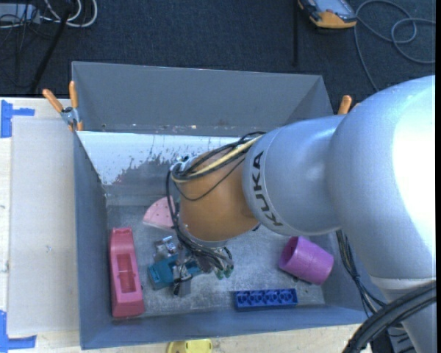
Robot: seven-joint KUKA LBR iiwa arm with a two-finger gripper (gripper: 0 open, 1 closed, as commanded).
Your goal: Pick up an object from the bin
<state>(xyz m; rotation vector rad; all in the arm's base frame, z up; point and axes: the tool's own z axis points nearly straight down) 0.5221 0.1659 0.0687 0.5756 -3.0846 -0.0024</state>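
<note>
Dark carpet (pixel 206 28) behind grey metal bin (pixel 206 101); hand (pixel 180 269) low over teal toy (pixel 160 274), grip state unclear.

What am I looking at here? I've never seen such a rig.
One camera looks down into a grey metal bin. The big silver shape from the right is a robot arm; the orange part is its wrist cover. Its gripper hangs low over the floor, right at a small teal thing. Whether it grips that, I cannot tell. Also in the bin: a long pink block at left, a pale pink wedge behind, a purple cup at right and a blue brick in front.
</note>
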